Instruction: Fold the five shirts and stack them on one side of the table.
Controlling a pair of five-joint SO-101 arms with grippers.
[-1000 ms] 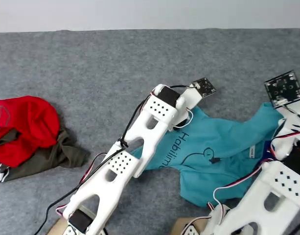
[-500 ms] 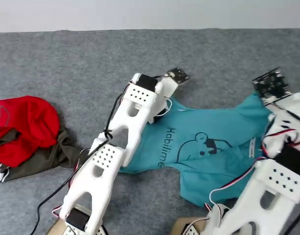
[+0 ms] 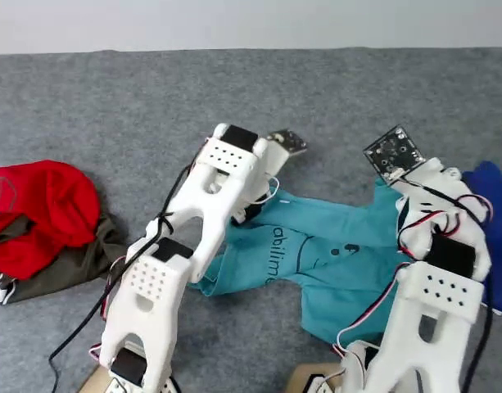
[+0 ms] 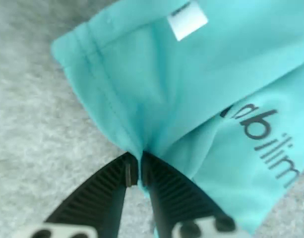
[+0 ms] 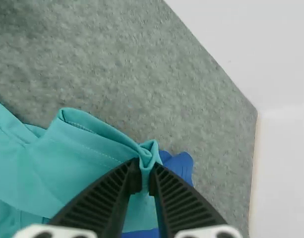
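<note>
A teal shirt (image 3: 332, 262) with dark print lies bunched at the middle of the grey table, stretched between both arms. My left gripper (image 4: 135, 171) is shut on a fold of the teal shirt (image 4: 161, 94) near its white label (image 4: 187, 20); in the high view that arm (image 3: 226, 176) stands over the shirt's left end. My right gripper (image 5: 142, 178) is shut on a pinched edge of the teal shirt (image 5: 82, 148), held above the table. The right arm (image 3: 435, 237) is at the shirt's right end.
A red shirt (image 3: 42, 213) lies on a dark olive one (image 3: 91, 258) at the left edge of the table. A blue shirt (image 3: 488, 205) lies at the right edge, also seen behind the teal fold (image 5: 176, 166). Grey carpet (image 3: 152, 98) covers the far half.
Both arms have moved left with the teal shirt. The right arm came in toward the middle, so the shirt has bunched up and the blue shirt at the right is uncovered.
</note>
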